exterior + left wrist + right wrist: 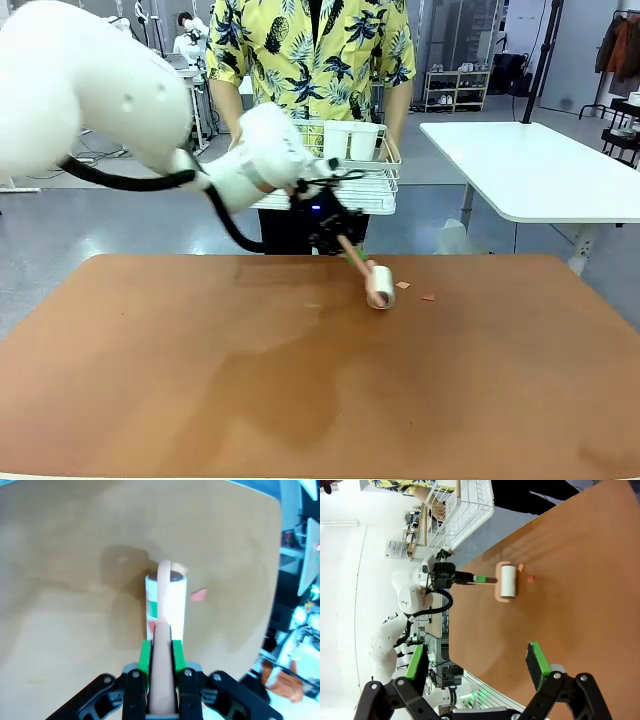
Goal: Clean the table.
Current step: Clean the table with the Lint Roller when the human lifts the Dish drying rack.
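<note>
The reddish-brown desk point(200, 380) fills the lower part of the front view, with its far edge running just below the person's waist. The left arm comes in from the left and reaches across the middle to the far half of the desk. The left end effector point(340, 238) is angled downward and pressed together on the pale pink handle of a lint roller point(380, 285). In the left wrist view the green pads point(144, 655) clamp the handle from both sides, and the handle runs straight out between them to the white drum. The drum lies on the desk surface a little right of centre, near the far edge, with its shadow beside it.

Two small pink scraps lie on the desk to the right of the drum. The nearer scrap point(403, 285) is just beside the drum; the farther scrap point(428, 297) lies a little further right and slightly closer to the camera. Neither touches the roller.

In the right wrist view the right end effector point(476, 664) has its fingers spread wide with nothing between them; it hangs over the desk, well apart from the roller and the scraps, looking across at them.

At the far side stands a person point(310, 50) in a yellow leaf-print shirt, with a white wire dish rack point(375, 190) at waist height in front of them, off the desk; white cups point(350, 140) stand in the rack. I cannot tell how the hands grip the rack. A white-topped table point(540, 165) stands further back on the right.
</note>
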